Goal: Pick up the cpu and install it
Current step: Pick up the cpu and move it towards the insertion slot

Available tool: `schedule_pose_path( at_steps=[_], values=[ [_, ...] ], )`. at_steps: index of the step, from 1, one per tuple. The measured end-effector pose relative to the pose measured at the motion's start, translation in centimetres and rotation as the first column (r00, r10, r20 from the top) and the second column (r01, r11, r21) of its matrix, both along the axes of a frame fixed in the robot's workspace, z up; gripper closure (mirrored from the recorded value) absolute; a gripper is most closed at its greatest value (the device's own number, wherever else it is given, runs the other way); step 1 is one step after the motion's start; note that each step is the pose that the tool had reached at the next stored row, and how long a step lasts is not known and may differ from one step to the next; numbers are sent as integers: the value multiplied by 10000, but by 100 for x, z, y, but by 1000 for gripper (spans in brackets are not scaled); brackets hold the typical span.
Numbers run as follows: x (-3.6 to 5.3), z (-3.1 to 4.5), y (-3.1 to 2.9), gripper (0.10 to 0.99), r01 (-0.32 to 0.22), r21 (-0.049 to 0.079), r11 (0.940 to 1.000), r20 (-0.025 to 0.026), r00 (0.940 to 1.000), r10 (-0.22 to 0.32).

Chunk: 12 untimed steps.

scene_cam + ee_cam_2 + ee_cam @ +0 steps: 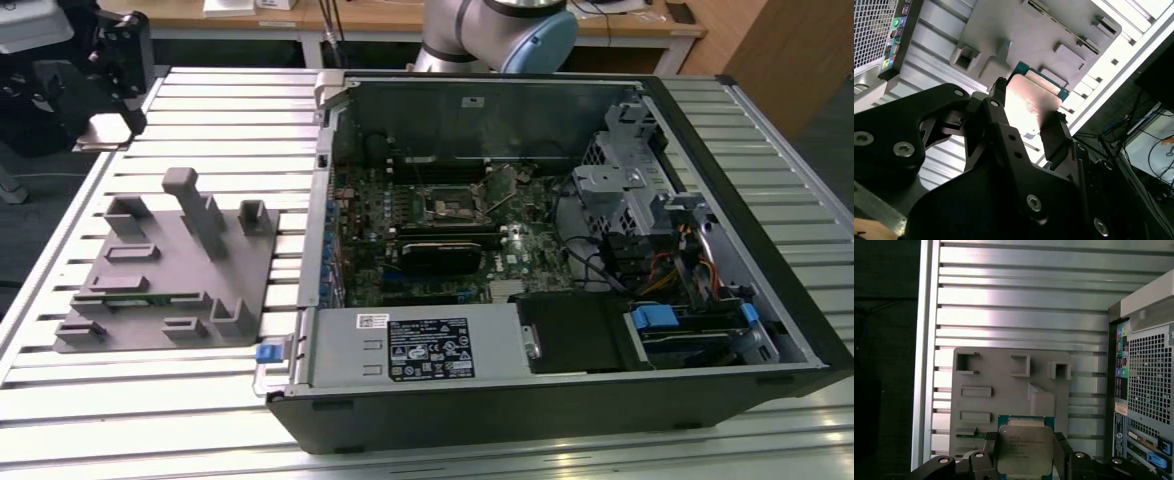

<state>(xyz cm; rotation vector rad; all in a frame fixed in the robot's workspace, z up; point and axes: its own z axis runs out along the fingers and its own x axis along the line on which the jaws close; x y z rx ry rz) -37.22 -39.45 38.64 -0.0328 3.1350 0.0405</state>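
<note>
The cpu (1022, 449), a small square chip with a silvery metal top and a green rim, sits between the black fingers of my gripper (1026, 452), which is shut on its two opposite edges. In the second wrist view the cpu (1030, 100) shines between the fingertips (999, 85) of the gripper (1029, 102). It hangs above the grey plastic fixture (1004, 375), off its surface. In the exterior view the black gripper assembly (96, 85) is high at the exterior view's far left, beyond the fixture (174, 270). The black motherboard socket (447, 205) lies inside the open computer case (561, 400).
The fixture has upright blocks (200, 215) and several shallow pockets. The case's perforated rear panel with ports (1146, 390) stands close beside the fixture. Everything rests on a slatted aluminium table (200, 110). Cables and drive cages (641, 190) crowd the case's right side.
</note>
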Motion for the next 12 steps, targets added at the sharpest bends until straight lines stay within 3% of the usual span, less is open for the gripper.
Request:
schedule_pose_path(
  at_steps=[12],
  values=[
    [187,-1,0,557,0,1,10000,0,10000,0]
  ],
)
